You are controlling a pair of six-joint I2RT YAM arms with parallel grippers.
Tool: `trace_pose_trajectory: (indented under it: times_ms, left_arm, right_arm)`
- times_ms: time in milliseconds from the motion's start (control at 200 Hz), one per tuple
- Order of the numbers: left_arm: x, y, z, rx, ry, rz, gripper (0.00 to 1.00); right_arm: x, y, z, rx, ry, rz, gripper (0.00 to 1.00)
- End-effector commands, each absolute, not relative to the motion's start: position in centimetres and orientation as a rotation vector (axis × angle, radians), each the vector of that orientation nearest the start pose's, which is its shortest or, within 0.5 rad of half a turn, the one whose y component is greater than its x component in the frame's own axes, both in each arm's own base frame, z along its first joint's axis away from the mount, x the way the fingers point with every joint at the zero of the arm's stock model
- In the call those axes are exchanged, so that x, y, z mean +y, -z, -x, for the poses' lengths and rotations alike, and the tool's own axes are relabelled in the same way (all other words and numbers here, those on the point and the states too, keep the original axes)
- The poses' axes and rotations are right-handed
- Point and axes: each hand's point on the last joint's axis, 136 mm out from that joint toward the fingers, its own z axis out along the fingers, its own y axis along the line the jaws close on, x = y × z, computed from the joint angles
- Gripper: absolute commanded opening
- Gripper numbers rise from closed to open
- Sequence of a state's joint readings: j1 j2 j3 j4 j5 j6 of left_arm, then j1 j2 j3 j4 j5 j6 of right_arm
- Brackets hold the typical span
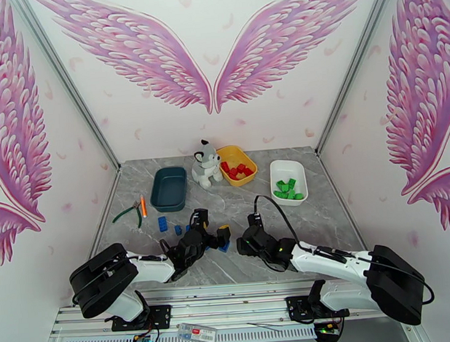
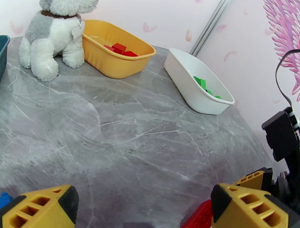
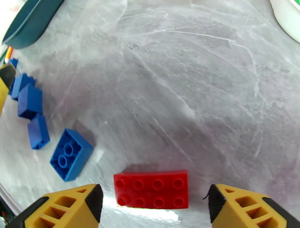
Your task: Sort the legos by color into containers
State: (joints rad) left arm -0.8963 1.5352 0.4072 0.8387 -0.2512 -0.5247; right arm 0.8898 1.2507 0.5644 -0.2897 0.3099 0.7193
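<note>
Legos (image 3: 68,159) in red, green and blue, partly sorted into trays on a grey marble-look table (image 1: 327,223).

Far left lie two hand tools: green-handled pliers (image 1: 128,213) and an orange tool (image 1: 143,206). Next is the teal tray (image 1: 168,188), with no bricks in it that I can see.

In front of it, loose on the table, sit the blue bricks (image 1: 162,223). I count four for certain, perhaps five, as some sit close together. The left gripper (image 2: 144,198) hovers low just beside them, jaws spread wide with nothing between them.

At the back, in the middle, one plush husky (image 1: 206,163) sits just beside the yellow tray (image 1: 233,152). That tray holds about five red bricks (image 1: 236,169), heaped too tightly to count surely.

One red brick (image 3: 152,189), with eight studs, lies flat on the table near the front. The right gripper (image 3: 154,197) stands over it with one finger on each side. Its jaws are part open with a gap on both sides, and it grips nothing.

Far right, the white tray (image 1: 286,169) holds about five green bricks (image 1: 288,190). That makes three trays in all.

By my reckoning, green is done and red lacks one brick. Blue has not begun, and every blue brick looks bound for the teal tray.
</note>
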Motion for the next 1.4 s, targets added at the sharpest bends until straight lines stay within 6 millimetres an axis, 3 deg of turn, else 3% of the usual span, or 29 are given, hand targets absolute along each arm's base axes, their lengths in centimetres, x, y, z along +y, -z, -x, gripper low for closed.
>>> trace_pose_trajectory:
  times_ms: [0,150,425,540,675,935,1215,1400]
  left_arm:
    - [-27.6,-11.4,-28.0,1.914,0.729,-0.172,0.99]
    - [-26.7,-12.2,-27.8,1.9,0.717,-0.162,0.99]
    - [-25.7,-13.1,-27.5,1.884,0.703,-0.151,0.99]
    - [-25.8,-13.2,-27.5,1.883,0.704,-0.151,0.99]
    - [-26.0,-13.3,-27.6,1.884,0.709,-0.156,0.99]
    - [-26.8,-13.0,-27.8,1.898,0.72,-0.174,0.99]
    - [-26.6,-12.9,-27.8,1.906,0.703,-0.177,0.99]
    - [-26.5,-12.9,-27.9,1.913,0.694,-0.178,0.99]
  right_arm:
    - [19.2,-5.5,-21.9,2.56,-0.189,0.154,0.73]
    - [19.2,-4.9,-21.2,2.588,-0.133,0.197,0.79]
    - [18.6,-2.6,-19.5,2.651,-0.034,0.257,0.74]
    - [19.0,-1.9,-19.6,2.657,-0.02,0.272,0.75]
    - [19.3,-1.7,-20.6,2.62,-0.006,0.246,0.83]
    - [19.9,-2.3,-23.9,2.527,0.114,0.22,0.91]
    - [19.9,-0.8,-27.4,2.581,0.03,0.126,0.85]
    - [19.8,-0.5,-28.8,2.6,-0.103,0.054,0.74]
